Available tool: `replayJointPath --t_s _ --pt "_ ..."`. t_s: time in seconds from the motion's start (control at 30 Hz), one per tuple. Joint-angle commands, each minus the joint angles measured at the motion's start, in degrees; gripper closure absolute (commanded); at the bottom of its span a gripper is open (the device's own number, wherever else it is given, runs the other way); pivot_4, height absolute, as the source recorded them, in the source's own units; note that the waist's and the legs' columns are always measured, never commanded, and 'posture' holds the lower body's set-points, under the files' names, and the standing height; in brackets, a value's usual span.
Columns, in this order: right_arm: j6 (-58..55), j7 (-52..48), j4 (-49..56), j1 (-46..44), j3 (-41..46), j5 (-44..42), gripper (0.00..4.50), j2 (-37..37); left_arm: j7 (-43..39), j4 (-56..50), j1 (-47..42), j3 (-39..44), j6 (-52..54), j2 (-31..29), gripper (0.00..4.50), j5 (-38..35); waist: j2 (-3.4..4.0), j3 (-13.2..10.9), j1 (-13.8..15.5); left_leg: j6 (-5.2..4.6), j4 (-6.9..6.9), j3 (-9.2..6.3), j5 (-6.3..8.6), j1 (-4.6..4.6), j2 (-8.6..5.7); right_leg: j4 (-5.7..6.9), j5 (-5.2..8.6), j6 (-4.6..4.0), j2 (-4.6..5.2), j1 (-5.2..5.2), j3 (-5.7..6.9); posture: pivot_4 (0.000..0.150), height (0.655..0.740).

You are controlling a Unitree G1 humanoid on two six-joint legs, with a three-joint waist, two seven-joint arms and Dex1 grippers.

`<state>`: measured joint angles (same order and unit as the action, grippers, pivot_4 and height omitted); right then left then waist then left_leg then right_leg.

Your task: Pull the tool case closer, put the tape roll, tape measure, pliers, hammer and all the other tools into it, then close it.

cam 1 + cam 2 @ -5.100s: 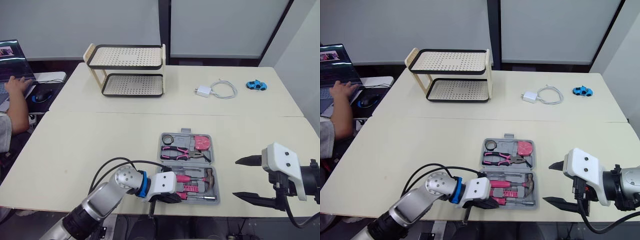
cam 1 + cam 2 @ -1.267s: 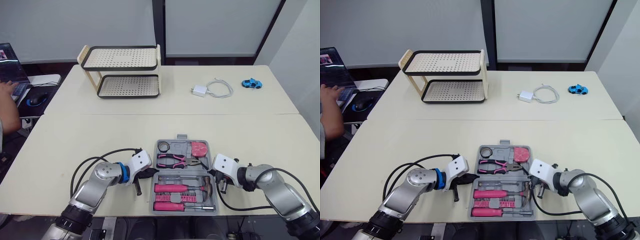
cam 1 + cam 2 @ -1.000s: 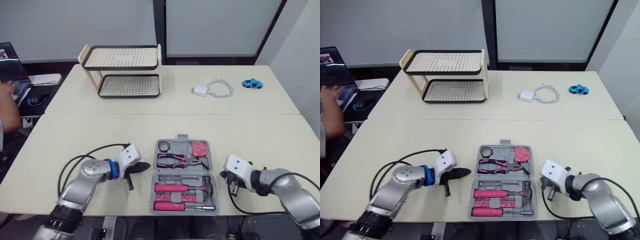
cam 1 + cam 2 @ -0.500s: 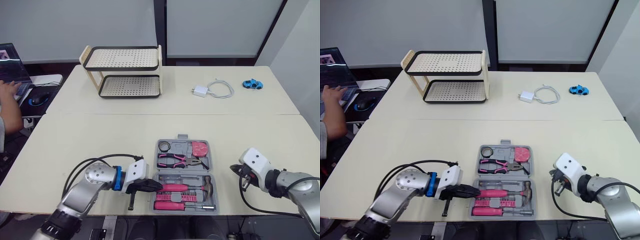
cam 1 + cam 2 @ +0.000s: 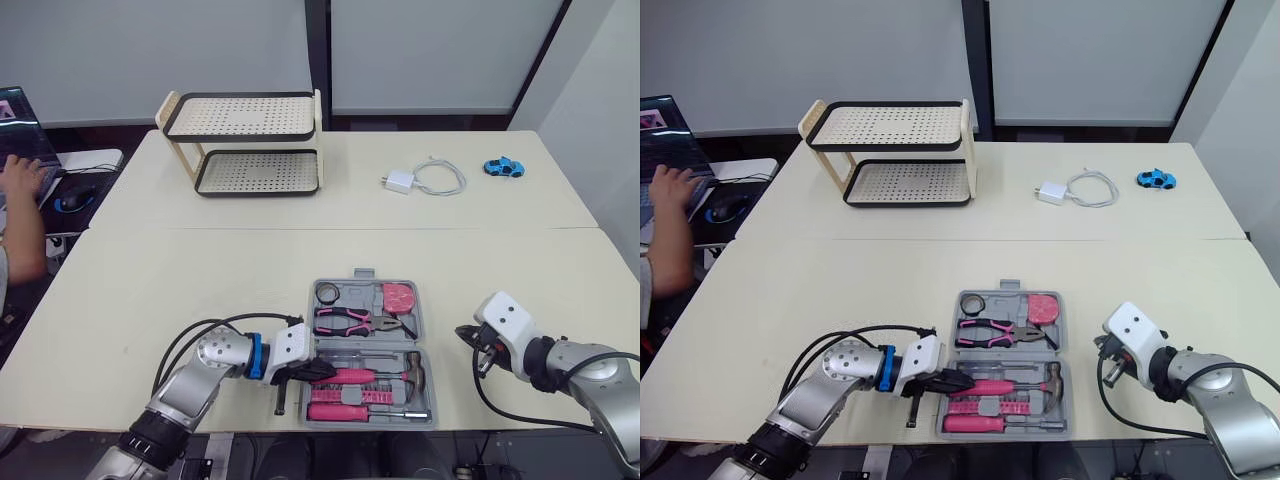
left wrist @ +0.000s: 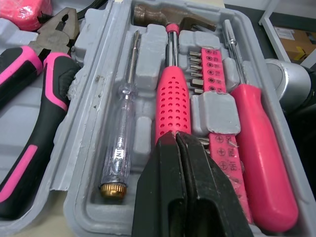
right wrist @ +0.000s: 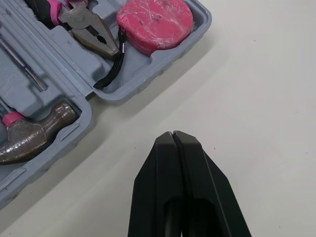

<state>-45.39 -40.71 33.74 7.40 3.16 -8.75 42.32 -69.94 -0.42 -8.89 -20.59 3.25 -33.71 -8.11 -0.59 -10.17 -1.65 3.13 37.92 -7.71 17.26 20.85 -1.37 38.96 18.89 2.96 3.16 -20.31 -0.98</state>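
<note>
Nearest you, the tool case (image 5: 422, 322) lies open and flat by the table's front edge. Its near half holds the hammer (image 6: 170, 106), a clear tester screwdriver (image 6: 121, 143), a row of bits (image 6: 212, 74) and a pink screwdriver (image 6: 264, 163). The hammer's long axis runs left to right, with the pink handle toward your left arm and the head toward your right.

Your left gripper (image 5: 325, 371) has its fingers pressed together with nothing between them. Its tips sit over the butt of the hammer handle, pointing along it; they may be touching it, but the view doesn't settle that. Your right gripper (image 7: 173, 134) is likewise pinched closed and empty, over bare table just right of the case and clear of its rim.

The far half holds the tape roll (image 5: 326, 292) at left, the pliers (image 5: 350, 320) lying crosswise with jaws to the right, and the tape measure (image 5: 400, 296) at right.

Farther back stand a two-tier rack (image 5: 250, 140), a charger with cable (image 5: 405, 182) and a blue toy car (image 5: 503, 167).
</note>
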Motion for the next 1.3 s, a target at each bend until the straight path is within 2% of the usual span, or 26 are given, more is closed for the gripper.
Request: replayJointPath --t_s 0.03,0.57,0.83,0.97,1.07,1.17,1.3 --pt "0.9 0.3 1.6 -0.1 0.5 -0.9 4.49 0.4 -1.6 -4.4 1.6 -1.0 -0.8 -1.5 4.5 -0.3 0.0 0.0 0.0 0.0 0.0 0.0 0.0 0.0 0.01 0.0 0.0 0.0 0.0 0.0 -0.01 0.15 0.74" --pt "0.3 1.0 2.0 -1.1 -1.0 -1.7 4.49 1.1 2.2 -2.0 0.5 -7.1 -2.4 0.5 4.5 7.8 0.05 0.0 0.0 0.0 0.0 0.02 0.0 -0.01 -0.04 0.0 0.0 0.0 -0.01 0.02 0.0 0.15 0.74" --pt "0.4 1.2 1.9 -1.4 -0.7 -2.1 4.49 1.2 3.1 -0.3 0.4 -7.7 -2.2 0.4 4.5 9.1 0.12 0.1 0.1 0.0 0.01 0.01 0.0 -0.04 -0.03 0.0 0.0 0.0 0.0 0.05 0.01 0.15 0.74" --pt "-3.0 1.9 1.4 -3.2 1.2 -5.5 4.49 -1.7 3.1 -0.5 0.3 -8.2 -1.7 0.2 4.5 9.5 0.19 0.1 0.0 0.0 0.01 0.02 0.0 -0.05 -0.03 0.0 0.0 0.0 0.0 0.07 0.0 0.15 0.74" --pt "-10.5 1.9 0.5 -6.2 5.7 -13.1 4.49 -5.7 3.1 -0.7 0.3 -8.5 -1.1 0.0 4.5 9.6 0.23 0.1 0.1 0.0 0.02 0.0 0.0 -0.06 -0.02 0.0 0.0 0.0 0.0 0.09 0.0 0.15 0.74" --pt "-18.2 2.2 -1.9 -10.7 10.1 -19.6 3.61 -8.6 3.0 -1.1 0.4 -8.7 -0.7 -0.3 4.5 9.6 0.25 0.2 0.0 0.0 0.02 0.0 0.0 -0.06 -0.01 -0.01 0.0 0.0 0.01 0.1 -0.02 0.15 0.74" --pt "-24.0 3.6 -7.1 -15.9 10.2 -21.7 2.24 -8.5 3.0 -1.3 0.2 -9.0 -0.1 -0.6 4.5 9.5 0.36 0.2 0.1 -0.01 0.01 -0.01 0.0 -0.07 -0.03 -0.01 0.0 0.0 0.01 0.09 -0.01 0.15 0.74"
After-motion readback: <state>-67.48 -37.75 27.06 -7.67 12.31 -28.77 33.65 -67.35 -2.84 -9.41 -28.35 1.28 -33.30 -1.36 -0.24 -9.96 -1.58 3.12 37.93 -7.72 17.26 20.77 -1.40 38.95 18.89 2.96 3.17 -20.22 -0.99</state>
